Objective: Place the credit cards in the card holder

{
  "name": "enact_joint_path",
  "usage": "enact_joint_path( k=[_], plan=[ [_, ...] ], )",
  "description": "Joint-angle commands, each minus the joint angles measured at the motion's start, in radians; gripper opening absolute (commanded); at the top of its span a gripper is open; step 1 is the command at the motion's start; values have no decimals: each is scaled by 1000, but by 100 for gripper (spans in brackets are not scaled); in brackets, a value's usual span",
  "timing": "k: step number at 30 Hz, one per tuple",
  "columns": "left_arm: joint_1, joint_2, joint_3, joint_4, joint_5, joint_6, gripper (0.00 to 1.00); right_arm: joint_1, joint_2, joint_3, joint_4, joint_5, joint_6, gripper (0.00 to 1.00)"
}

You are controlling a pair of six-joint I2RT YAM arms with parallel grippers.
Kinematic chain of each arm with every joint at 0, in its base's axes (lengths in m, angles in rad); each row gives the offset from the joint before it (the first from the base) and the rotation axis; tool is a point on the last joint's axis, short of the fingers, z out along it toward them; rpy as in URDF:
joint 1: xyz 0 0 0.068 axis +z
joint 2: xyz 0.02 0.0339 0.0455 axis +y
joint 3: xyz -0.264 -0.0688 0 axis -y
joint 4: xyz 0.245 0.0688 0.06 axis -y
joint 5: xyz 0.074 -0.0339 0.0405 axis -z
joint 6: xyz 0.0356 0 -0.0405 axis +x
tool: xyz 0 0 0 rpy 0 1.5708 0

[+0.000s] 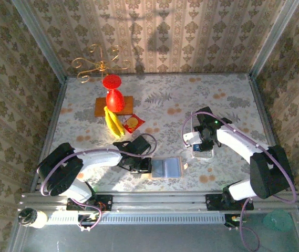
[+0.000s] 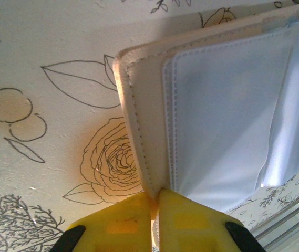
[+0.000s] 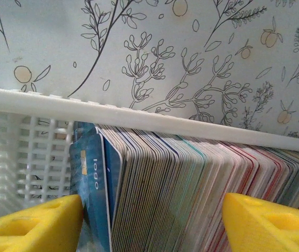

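Observation:
The card holder point(image 1: 167, 168) lies open near the table's front edge, its tan rim point(image 2: 138, 105) framing a clear plastic pocket point(image 2: 223, 121). My left gripper point(image 1: 140, 164) is at its left side, and in the left wrist view the left gripper point(image 2: 156, 210) is shut on the rim's edge. The credit cards point(image 3: 191, 184) stand on edge, packed in a white ribbed tray point(image 3: 138, 118), with a blue card point(image 3: 89, 194) marked "logo" at the stack's left end. My right gripper point(image 3: 152, 226) hangs open over the stack, its left finger point(image 3: 33, 226) against the blue card. In the top view the right gripper point(image 1: 202, 144) is over the tray point(image 1: 204, 155).
At the back left stand a red vase point(image 1: 113, 97) on a wooden board point(image 1: 101, 107), bananas point(image 1: 113, 123), a red-and-yellow snack packet point(image 1: 133, 123) and a gold wire ornament point(image 1: 99, 63). Patterned walls enclose the table on three sides.

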Motion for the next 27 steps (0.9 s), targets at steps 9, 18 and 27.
enact_joint_path(
  k=[9,18,27],
  plan=[
    [-17,0,-9,-9,-14,-13,7,5,-68,-1,-29,8,-16,56],
    [-19,-5,-11,-11,-16,-16,7,4,-86,-6,-34,13,-12,39],
    [-19,2,-9,-6,-11,-7,7,6,-107,2,-54,20,-6,29]
  ],
)
